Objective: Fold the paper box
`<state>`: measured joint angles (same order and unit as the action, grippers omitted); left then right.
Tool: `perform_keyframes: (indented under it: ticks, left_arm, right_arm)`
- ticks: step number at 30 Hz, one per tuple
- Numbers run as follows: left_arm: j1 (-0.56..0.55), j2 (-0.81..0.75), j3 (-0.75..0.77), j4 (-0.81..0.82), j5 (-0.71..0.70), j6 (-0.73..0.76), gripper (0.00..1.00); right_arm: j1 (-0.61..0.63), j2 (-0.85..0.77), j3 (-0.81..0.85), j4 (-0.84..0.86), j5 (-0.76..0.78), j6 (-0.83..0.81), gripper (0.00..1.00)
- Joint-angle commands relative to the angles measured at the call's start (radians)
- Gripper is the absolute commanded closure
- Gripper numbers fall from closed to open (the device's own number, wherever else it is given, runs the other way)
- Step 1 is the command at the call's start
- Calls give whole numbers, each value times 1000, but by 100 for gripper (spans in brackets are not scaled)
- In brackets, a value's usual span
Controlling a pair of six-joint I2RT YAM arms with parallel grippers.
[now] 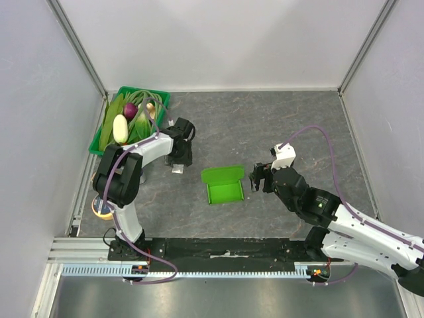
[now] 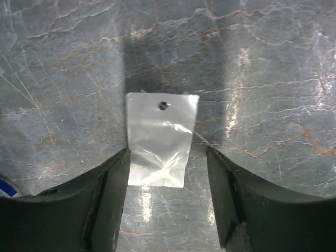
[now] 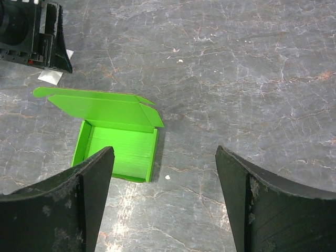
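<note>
From above and behind the arms, the paper box (image 1: 224, 185) lies on the grey marbled table (image 1: 291, 119) between the two tools, apart from both. It sits just off the tips of the right gripper (image 1: 255, 177) with a narrow gap, and farther from the left gripper (image 1: 177, 162). Its tray is formed, and its lid flap stands open along the far edge. The left gripper points down over a small clear plastic bag (image 1: 177, 169). Beyond that arm's elbow, a green crate (image 1: 142, 91) of vegetables sits in the far left corner. Through the left wrist camera, the left gripper (image 2: 168, 152) has its fingers (image 2: 105, 199) spread apart. The bag (image 2: 157, 139) lies flat on the table below the gap, with a punched hole near its far end. The bag's left edge meets the outline of the left finger, but I cannot tell whether they touch; the right finger stands clear of it. The bag is not clamped. Through the right wrist camera, the right gripper (image 3: 164, 149) also stands wide apart and empty, with bare table between its fingers (image 3: 262, 210). The box (image 3: 118, 152) lies ahead of the left finger, partly hidden behind that fingertip. Its walls are upright and its lid (image 3: 100, 107) is tilted back, away from the tool. Farther ahead and to the left, the other arm's black tool shows over a corner of the bag.
</note>
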<state>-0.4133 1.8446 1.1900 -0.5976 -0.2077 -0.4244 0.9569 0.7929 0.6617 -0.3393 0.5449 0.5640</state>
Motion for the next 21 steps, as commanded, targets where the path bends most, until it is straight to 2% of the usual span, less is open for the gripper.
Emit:
perform_keyframes:
  ticks: [1,6,12,16,19,21]
  left_arm:
    - [-25,50,10,-10,-64,32,36]
    - [-25,1,-16,-16,-81,24,57]
    - [-25,-85,-17,-45,-113,12,72]
    - [-25,-157,-7,-79,-107,0,77]
    - [-35,-286,-38,-109,-58,-14,79]
    - [-73,-436,-95,-126,-24,-27,79]
  right_arm:
    - [-3,-17,-2,-4,-13,-6,15]
    - [-4,-41,-11,-6,-8,8,15]
    - [-4,-35,-11,-6,-8,16,16]
    - [-4,-23,-7,0,-10,22,16]
    - [-4,-18,-4,-1,-7,19,16]
    - [-4,-15,-1,-1,0,14,16]
